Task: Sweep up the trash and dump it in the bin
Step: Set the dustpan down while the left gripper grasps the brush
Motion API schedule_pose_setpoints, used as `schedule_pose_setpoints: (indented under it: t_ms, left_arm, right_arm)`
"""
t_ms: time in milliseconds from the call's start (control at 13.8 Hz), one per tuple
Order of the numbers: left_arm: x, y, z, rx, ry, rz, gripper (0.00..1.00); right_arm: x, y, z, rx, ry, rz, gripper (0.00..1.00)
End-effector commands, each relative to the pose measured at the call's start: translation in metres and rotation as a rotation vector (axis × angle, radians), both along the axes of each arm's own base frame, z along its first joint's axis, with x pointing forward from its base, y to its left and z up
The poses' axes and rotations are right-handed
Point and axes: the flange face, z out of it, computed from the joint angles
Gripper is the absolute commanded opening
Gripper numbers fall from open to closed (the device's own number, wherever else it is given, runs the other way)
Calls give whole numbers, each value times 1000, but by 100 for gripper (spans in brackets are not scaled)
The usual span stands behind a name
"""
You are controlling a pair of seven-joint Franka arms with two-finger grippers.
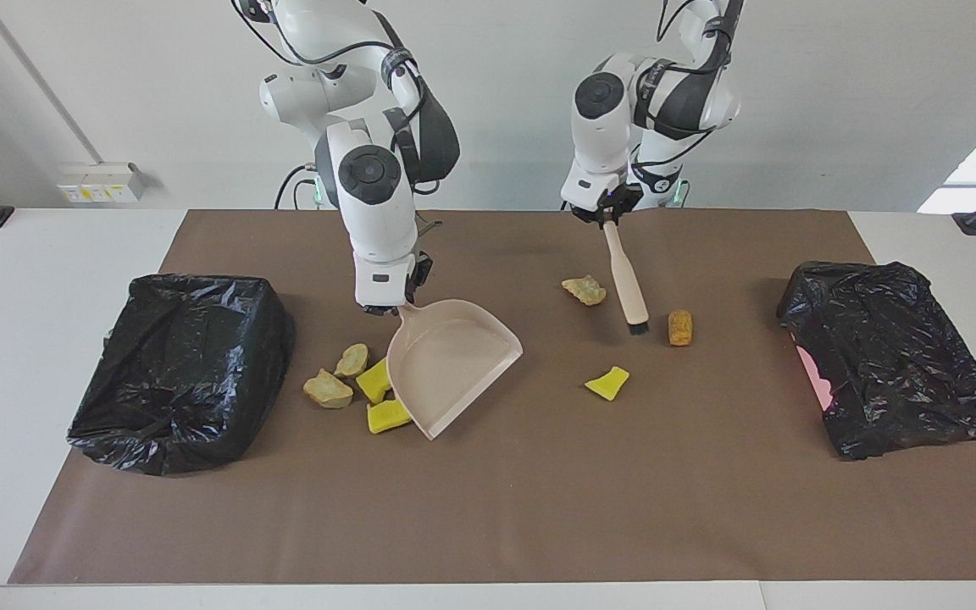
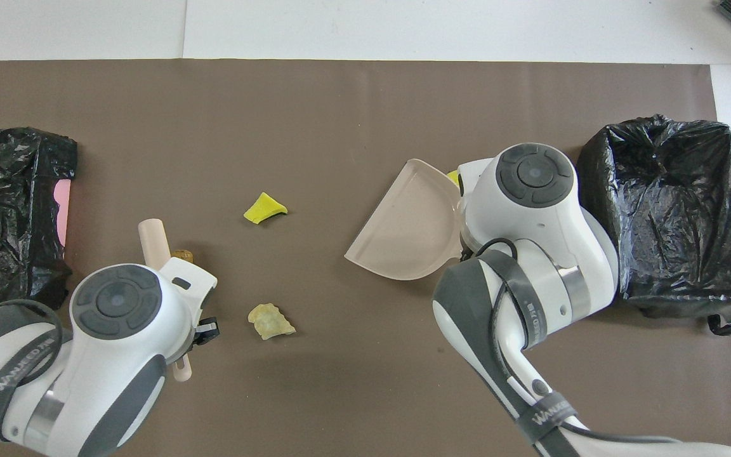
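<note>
The trash lay in two groups. Four pieces, two yellow wedges [image 1: 375, 380] and two tan chunks [image 1: 329, 390], were bunched against the outside wall of the dustpan [image 1: 452, 363], on the side toward the right arm's end of the table and its black-lined bin [image 1: 183, 368]. They sat just below and beside the right gripper [image 1: 385, 308], whose fingers were clamped on the pan's short handle; the pan's open mouth faced away from that cluster, toward the middle of the mat. Three more pieces ringed the brush [image 1: 626, 284]: a pale chunk [image 1: 585, 290] beside its shaft, an orange-brown lump [image 1: 679, 327] just beside the bristles, and a yellow wedge [image 1: 607, 383] past the bristle tip, farther from the robots. The left gripper [image 1: 605, 212] was closed on the top of the brush handle, the brush's long axis running down and away from the fingers toward that wedge.

The coming sweep likely turned on this: two of the loose three lay between bristles and pan mouth, so the left arm was nearer to them, while the four by the pan sat on its closed side. A second bin [image 1: 893, 356] stood at the left arm's end.
</note>
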Motion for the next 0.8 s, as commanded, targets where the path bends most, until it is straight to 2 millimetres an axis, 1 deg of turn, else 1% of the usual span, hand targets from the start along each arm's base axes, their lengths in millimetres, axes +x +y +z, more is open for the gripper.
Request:
schedule_pose_setpoints:
  t_ms: [0,145,217,289,361,434,578,651,723]
  left_arm:
    - [6,42,-5,6,-31,78,0]
    - [2,78,-14,14,-13,158,0]
    - [-5,80,-27,24,10,164,0]
    - [-13,76,-45,28,23,158,0]
    - [-23,67,-59,19,25,138,0]
    - [-31,50,-64,17,27,93,0]
    - [-37,22,-65,-38,39,64,0]
    - [-40,4,-64,-88,23,36,0]
    - [-41,-13,-65,-120,-2,9,0]
  right_arm:
    - [-21,-2,0,17,-29,151,0]
    - [-31,28,-9,19,-38,219,0]
    - [-35,39,-17,11,-30,242,0]
    - [-37,42,-20,0,-26,253,0]
    - [-39,47,-24,-6,-22,268,0]
    - [-44,55,-27,-16,-19,293,0]
    - [-53,70,-42,-43,-5,322,0]
    - [-55,76,-49,-48,-1,336,0]
    - [-56,77,-55,-48,0,337,0]
